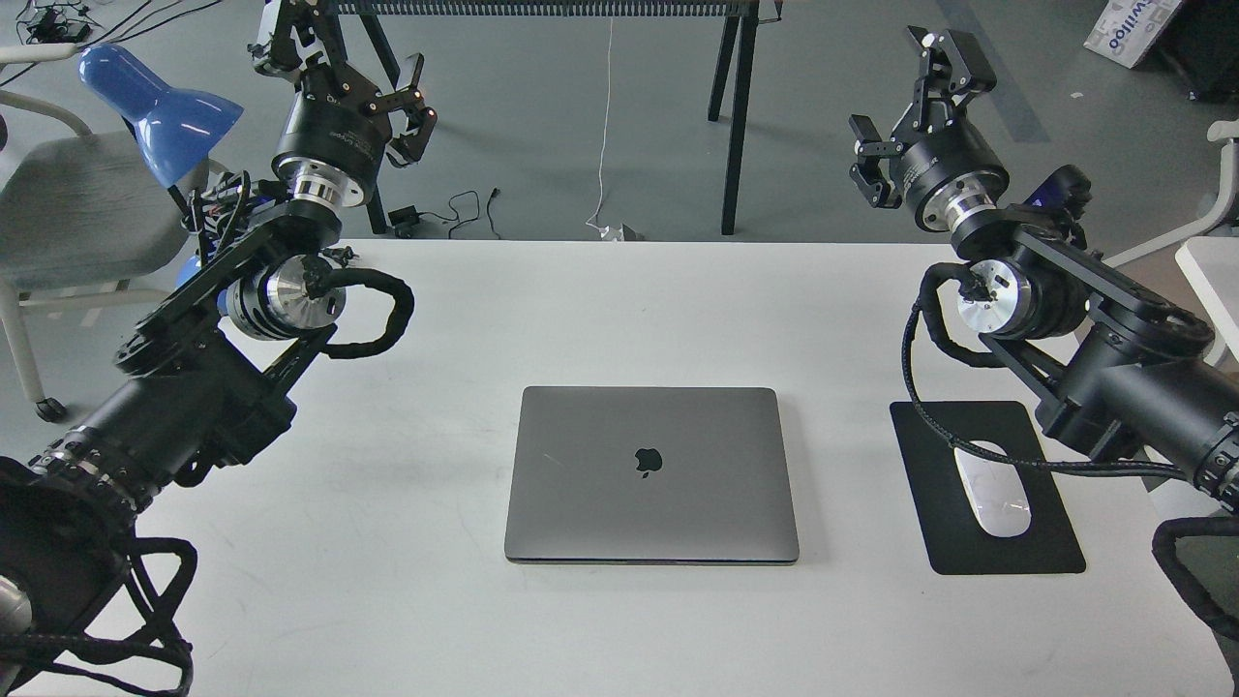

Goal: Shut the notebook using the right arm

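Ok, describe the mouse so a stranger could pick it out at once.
Start at the white table, then go right of the closed grey notebook to the black mouse pad. The mouse lies on it: a small, glossy white oval, the only white thing there.

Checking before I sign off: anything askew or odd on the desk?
Nothing stands out. The notebook lies shut and square on the table; the mouse sits on its pad. Both grippers, left and right, hang open above.
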Tool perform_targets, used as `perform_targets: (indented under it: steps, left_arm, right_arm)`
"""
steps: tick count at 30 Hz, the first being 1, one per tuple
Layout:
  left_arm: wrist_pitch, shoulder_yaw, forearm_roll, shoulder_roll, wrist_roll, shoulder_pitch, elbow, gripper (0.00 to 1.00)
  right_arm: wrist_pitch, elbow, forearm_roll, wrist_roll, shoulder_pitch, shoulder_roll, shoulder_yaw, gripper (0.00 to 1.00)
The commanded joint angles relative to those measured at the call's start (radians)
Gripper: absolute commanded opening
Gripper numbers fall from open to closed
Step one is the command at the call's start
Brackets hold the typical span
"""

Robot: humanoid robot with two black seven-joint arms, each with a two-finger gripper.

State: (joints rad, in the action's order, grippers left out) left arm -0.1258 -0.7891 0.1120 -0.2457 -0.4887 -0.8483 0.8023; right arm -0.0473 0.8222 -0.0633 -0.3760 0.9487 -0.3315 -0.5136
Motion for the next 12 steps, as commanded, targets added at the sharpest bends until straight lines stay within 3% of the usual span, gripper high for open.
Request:
perform_targets:
  steps: [1, 12]
  left_arm:
    - [0.0, -0.001, 0.0, 0.0, 0.0, 0.0, 0.0, 1.0]
    - [0.0, -0.001, 0.0, 0.0, 0.0, 0.0, 0.0, 1.0]
  right_arm:
    - [0.0, 0.009, -0.003, 0.0, 0.001, -0.003, 0.001, 1.0]
    - [0.0, 0.011, -0.003, -0.001, 0.004, -0.004, 0.001, 1.0]
